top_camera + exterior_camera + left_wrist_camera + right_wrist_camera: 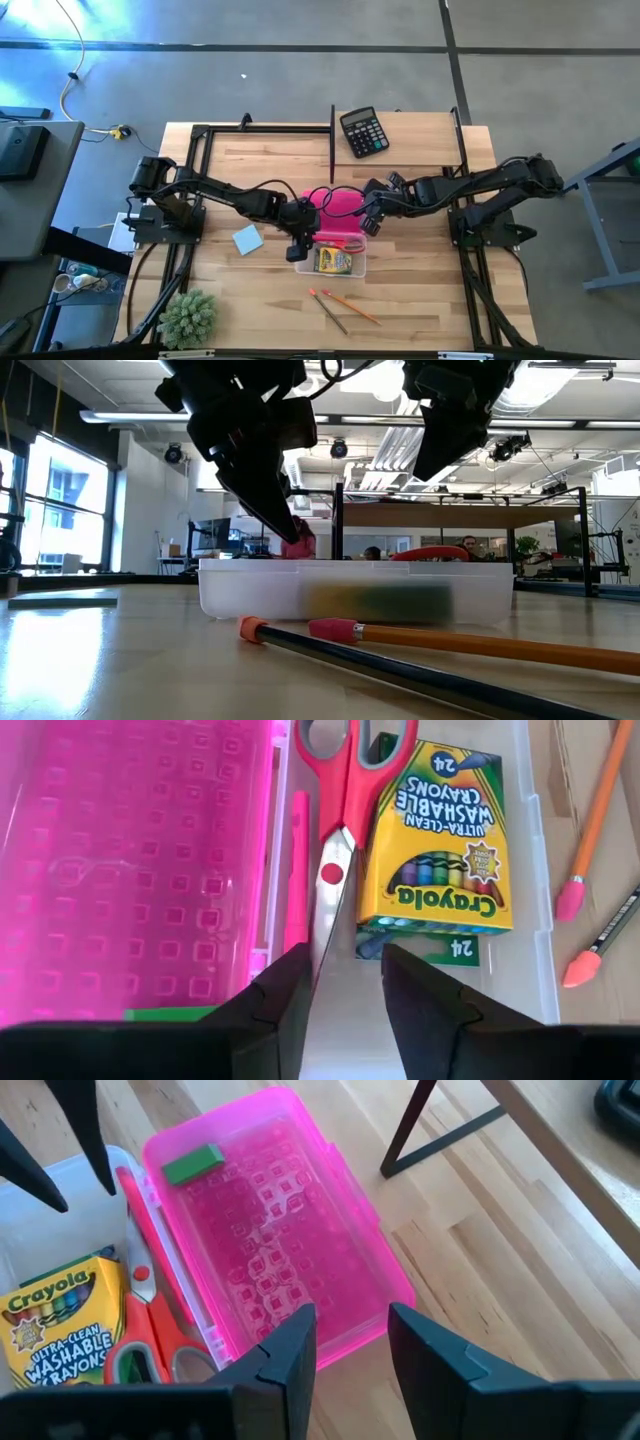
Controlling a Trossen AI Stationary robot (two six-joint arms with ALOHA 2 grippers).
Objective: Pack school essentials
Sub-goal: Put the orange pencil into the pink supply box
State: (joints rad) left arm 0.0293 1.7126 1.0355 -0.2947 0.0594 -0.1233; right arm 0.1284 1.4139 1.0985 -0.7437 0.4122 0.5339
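Scissors (345,800) and crayon box (437,840) in case (352,267); pencils (343,306) in front; calculator (363,131) behind.

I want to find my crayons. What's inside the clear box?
Inside the clear box lie the crayon box, red scissors and a pink pen. Whatever is under the crayon box is only partly covered. The green eraser sits on the pink lid.
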